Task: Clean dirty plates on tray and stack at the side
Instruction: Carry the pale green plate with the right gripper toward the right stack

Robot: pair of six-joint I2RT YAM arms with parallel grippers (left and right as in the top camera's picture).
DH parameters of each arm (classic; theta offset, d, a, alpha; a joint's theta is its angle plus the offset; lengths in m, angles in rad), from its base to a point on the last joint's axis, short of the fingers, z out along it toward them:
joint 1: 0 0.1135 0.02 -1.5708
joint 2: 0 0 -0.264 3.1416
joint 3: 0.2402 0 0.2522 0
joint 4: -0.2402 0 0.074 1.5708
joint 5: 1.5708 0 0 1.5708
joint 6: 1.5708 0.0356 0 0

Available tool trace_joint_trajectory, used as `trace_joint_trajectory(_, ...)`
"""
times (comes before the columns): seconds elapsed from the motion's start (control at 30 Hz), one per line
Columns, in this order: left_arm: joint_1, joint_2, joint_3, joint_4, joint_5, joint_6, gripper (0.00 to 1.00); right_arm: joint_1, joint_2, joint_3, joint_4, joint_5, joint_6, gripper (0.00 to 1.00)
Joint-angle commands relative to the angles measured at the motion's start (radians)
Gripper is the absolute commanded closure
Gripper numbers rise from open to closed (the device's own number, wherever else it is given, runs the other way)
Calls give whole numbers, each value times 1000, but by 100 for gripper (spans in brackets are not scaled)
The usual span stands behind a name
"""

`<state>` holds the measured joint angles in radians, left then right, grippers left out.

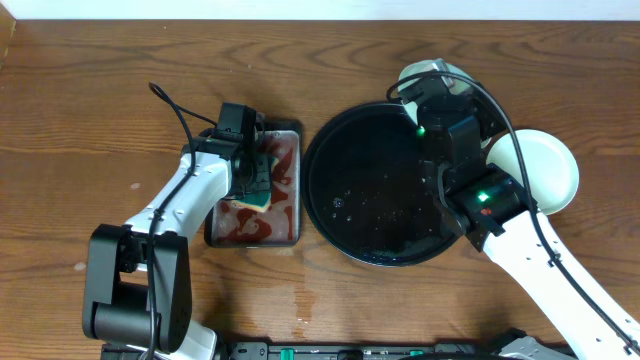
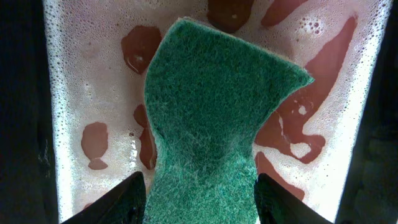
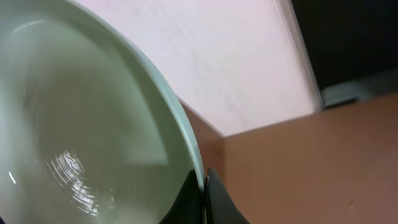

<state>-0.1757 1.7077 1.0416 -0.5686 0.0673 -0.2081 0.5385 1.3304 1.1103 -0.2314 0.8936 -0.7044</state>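
Note:
The black tray holds no plates, only water drops. My right gripper is shut on the rim of a pale mint plate, held tilted over the tray's far right rim. In the right wrist view the fingers pinch that plate's edge; its inside looks clean. Another pale plate lies on the wood tabletop right of the tray, partly under my right arm. My left gripper holds a green sponge over the metal pan.
The metal pan holds foamy water with red sauce patches. The wall edge runs along the back of the table. A damp patch shows on the wood in front of the tray.

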Motion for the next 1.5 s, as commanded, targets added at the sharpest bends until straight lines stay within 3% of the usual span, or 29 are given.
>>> trace_joint_trajectory(0.0, 4, 8, -4, -3, -16, 9, 43, 6, -11, 2, 56, 23, -250, 99)
trace_joint_trajectory(0.33, 4, 8, -4, -2, -16, 10, 43, 7, -11, 2, 246, 23, -446, 99)
trace_joint_trajectory(0.8, 4, 8, -4, -2, -16, 9, 43, 6, -11, 2, 258, 23, -441, 99)
trace_joint_trajectory(0.93, 4, 8, -4, -2, -16, 9, 43, 6, -10, 2, 257, 22, -373, 99)
trace_joint_trajectory(1.1, 4, 8, -4, -3, -16, 10, 43, -18, -10, 2, 195, -8, -101, 99)
trace_joint_trajectory(1.23, 4, 8, -4, -6, -16, 10, 43, -65, -7, 2, 15, -123, 277, 99)
trace_joint_trajectory(1.37, 4, 8, -4, -10, -16, 9, 43, -150, 22, 2, -206, -340, 727, 99)
trace_joint_trajectory(1.47, 4, 8, -4, -10, -16, 9, 43, -231, 68, 1, -332, -515, 988, 99)
